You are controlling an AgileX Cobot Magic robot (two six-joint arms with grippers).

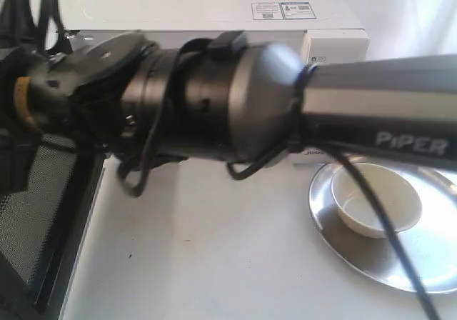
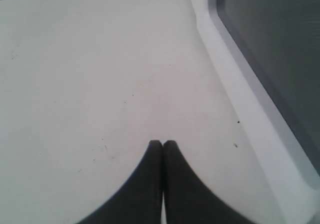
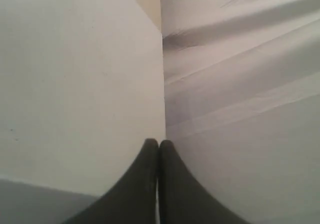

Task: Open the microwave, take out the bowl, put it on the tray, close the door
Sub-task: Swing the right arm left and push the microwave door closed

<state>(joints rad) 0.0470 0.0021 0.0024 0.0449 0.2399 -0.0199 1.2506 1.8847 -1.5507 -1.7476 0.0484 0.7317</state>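
white door with dark mesh window [image 1: 36, 191] open at left; thick dark robot arm [image 1: 214, 106] blocks the boxy white microwave [image 1: 178, 9]; open white table [image 1: 214, 263] below; small cream-white bowl [image 1: 375, 202] on round silver tray [image 1: 400, 263], right; left gripper [image 2: 163, 144], right gripper [image 3: 158, 143] closed, empty

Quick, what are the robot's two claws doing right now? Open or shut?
Left gripper: shut, fingertips pressed together, holding nothing.
Right gripper: shut, fingertips pressed together, holding nothing.
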